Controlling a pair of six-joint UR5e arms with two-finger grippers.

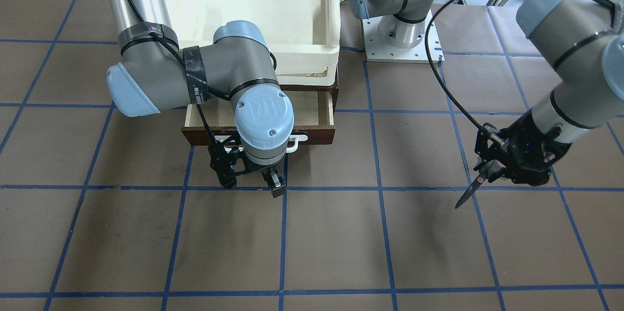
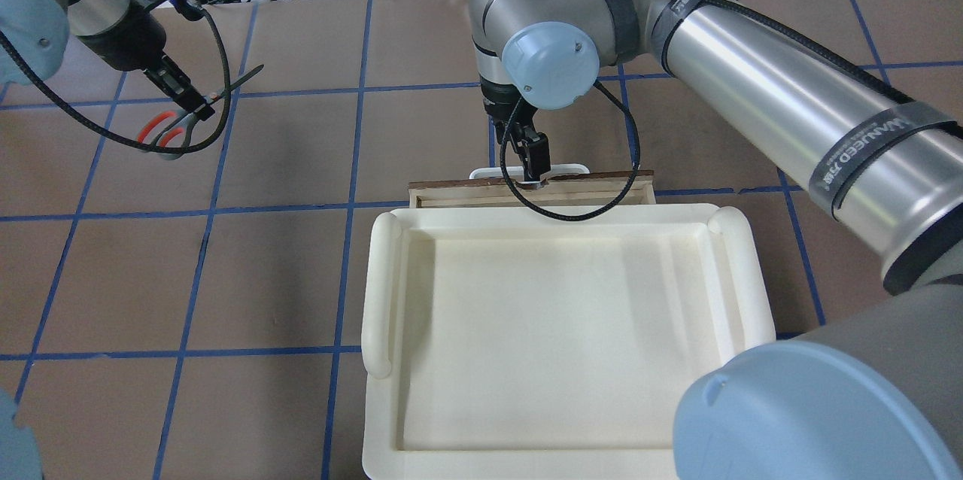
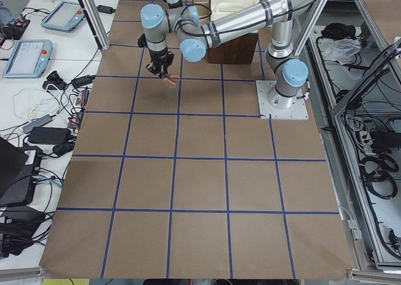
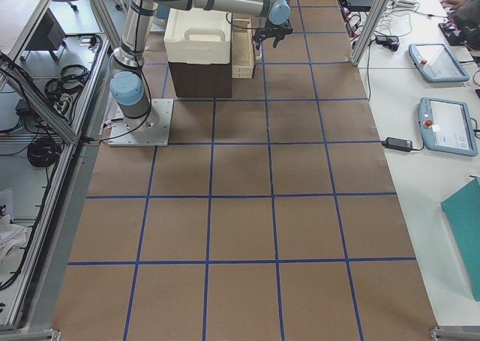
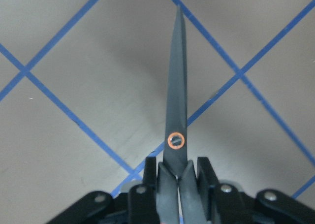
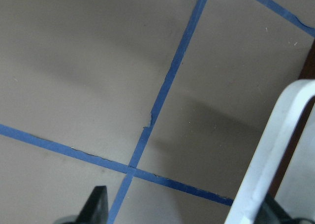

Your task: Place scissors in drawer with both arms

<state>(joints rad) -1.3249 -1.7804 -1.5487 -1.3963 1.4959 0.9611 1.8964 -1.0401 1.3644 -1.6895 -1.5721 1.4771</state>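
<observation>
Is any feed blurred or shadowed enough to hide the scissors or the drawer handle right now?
Left wrist view: scissors sharp, with a soft shadow beside them on the table. Right wrist view: white drawer handle close and slightly soft-edged. Front-facing view: diffuse shadows, no glare.

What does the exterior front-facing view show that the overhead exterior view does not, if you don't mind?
Only the front-facing view shows the pale floor of the open drawer and the face of its dark front. Only the overhead view shows the orange-red handle loops of the scissors and the whole floor of the cream tray. Both show the left gripper shut on the scissors, off to one side of the drawer, and the right gripper close to the drawer's white handle.
</observation>
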